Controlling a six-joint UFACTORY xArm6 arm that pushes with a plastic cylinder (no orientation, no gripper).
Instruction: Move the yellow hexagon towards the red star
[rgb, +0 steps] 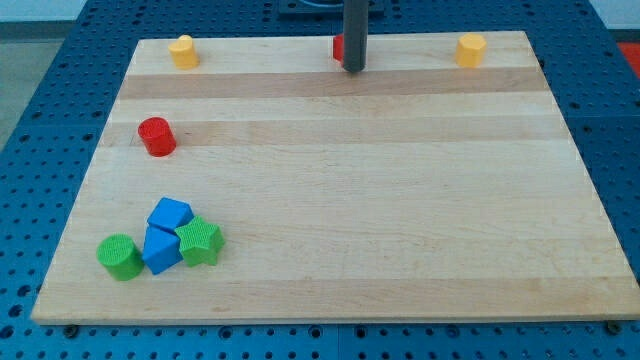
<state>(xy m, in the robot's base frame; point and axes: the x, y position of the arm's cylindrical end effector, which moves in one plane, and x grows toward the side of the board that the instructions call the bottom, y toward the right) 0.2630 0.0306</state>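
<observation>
Camera view shows the wooden board (330, 200) on a blue pegboard bench (40, 60), and my tip (353, 69) rests near the view's top edge, roughly at the middle of the board's width. There is no gripper on this rig, only the dark rod, so nothing is clasped or released; it can only push.

Just left of the rod, and partly hidden behind it, sits a red block (340, 46). Its shape can't be made out, but by position it is likely the red star. The tip stands right beside it, perhaps touching; I cannot tell which.

Two yellow blocks lie along the same top strip. The yellow hexagon (471, 48) appears to be the one at the view's top right, well apart from the tip. The other yellow block (183, 51) sits at the top left, its shape less clear.

Away from the action, a red cylinder (156, 136) sits at mid-left. At bottom left a cluster huddles together: a green cylinder (120, 257), two blue blocks (168, 213) (160, 249), and a green star-like block (200, 241).

My judgement: the tip needs to travel right, get round the hexagon's far side, then push leftward along the top edge.
</observation>
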